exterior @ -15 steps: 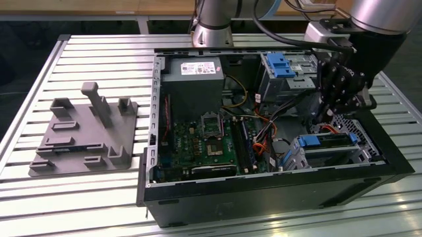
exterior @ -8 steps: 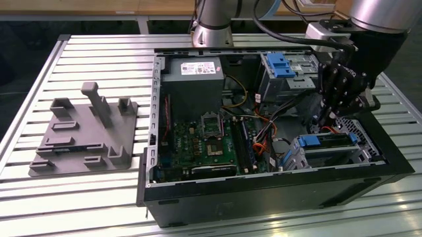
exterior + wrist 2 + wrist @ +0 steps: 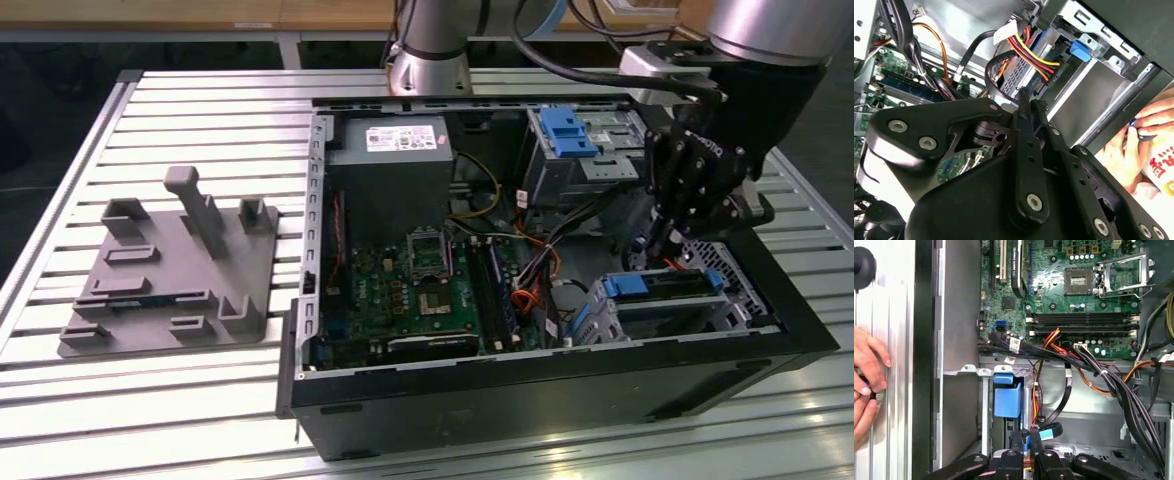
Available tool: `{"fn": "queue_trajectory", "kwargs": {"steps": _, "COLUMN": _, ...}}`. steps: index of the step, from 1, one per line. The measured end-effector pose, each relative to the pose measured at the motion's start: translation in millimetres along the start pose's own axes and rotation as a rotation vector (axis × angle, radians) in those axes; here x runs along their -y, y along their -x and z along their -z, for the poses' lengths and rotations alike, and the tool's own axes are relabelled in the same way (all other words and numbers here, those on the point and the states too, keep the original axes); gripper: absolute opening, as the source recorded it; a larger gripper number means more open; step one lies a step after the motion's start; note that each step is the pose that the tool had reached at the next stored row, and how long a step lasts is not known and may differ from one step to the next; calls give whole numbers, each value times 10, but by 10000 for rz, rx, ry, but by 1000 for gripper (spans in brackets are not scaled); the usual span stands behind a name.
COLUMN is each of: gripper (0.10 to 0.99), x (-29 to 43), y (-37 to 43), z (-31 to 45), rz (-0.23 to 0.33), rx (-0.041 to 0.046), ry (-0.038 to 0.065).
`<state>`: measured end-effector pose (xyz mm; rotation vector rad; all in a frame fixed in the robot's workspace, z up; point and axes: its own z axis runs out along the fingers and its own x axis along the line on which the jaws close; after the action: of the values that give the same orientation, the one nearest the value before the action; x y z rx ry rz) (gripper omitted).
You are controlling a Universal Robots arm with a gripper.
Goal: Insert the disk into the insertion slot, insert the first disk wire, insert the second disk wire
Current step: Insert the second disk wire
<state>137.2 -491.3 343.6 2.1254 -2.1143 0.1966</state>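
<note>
The disk [image 3: 663, 285], framed in its blue carrier, is seen seated in the slot [image 3: 727, 262], at the near corner of the case [image 3: 561, 385] on the exterior view's right. In the first wrist view the carrier end of the disk [image 3: 1006, 400] is shown inside the sheet-metal frame of the slot [image 3: 985, 405].

The gripper [image 3: 667, 240] is held just above the slot, on the side towards the middle of the case. In the first wrist view the gripper [image 3: 1026, 439] is placed just beside the disk's end. Its fingers are drawn close together, and a small blue connector is pinched between them. The connector belongs to a black wire [image 3: 1051, 430] that is looped close to the disk. In the second wrist view the tips of the gripper [image 3: 1030, 102] are set near a red, yellow and black bundle [image 3: 1029, 50] that is led to the disk.

Beyond the slot, a motherboard [image 3: 427, 290] and a taller bay [image 3: 567, 130] with a blue latch are seen in the case. A person's hands [image 3: 869, 375] are held outside the case wall. The case is stood on a slatted table [image 3: 200, 110], beside a grey fixture [image 3: 167, 270].
</note>
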Motion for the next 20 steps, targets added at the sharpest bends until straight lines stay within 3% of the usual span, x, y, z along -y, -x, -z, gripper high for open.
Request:
{"fn": "queue_trajectory", "kwargs": {"steps": 8, "gripper": 216, "x": 0, "y": 5, "z": 2, "rz": 74, "rx": -629, "ry": 6}}
{"fn": "queue_trajectory", "kwargs": {"steps": 9, "gripper": 278, "x": 0, "y": 9, "z": 2, "rz": 73, "rx": -669, "ry": 6}}
{"fn": "queue_trajectory", "kwargs": {"steps": 13, "gripper": 278, "x": -15, "y": 33, "z": 7, "rz": 71, "rx": -717, "ry": -8}}
{"fn": "queue_trajectory", "kwargs": {"steps": 14, "gripper": 278, "x": -53, "y": 42, "z": 8, "rz": 57, "rx": -715, "ry": -66}}
{"fn": "queue_trajectory", "kwargs": {"steps": 20, "gripper": 278, "x": -92, "y": 50, "z": 25, "rz": 43, "rx": -583, "ry": -139}}
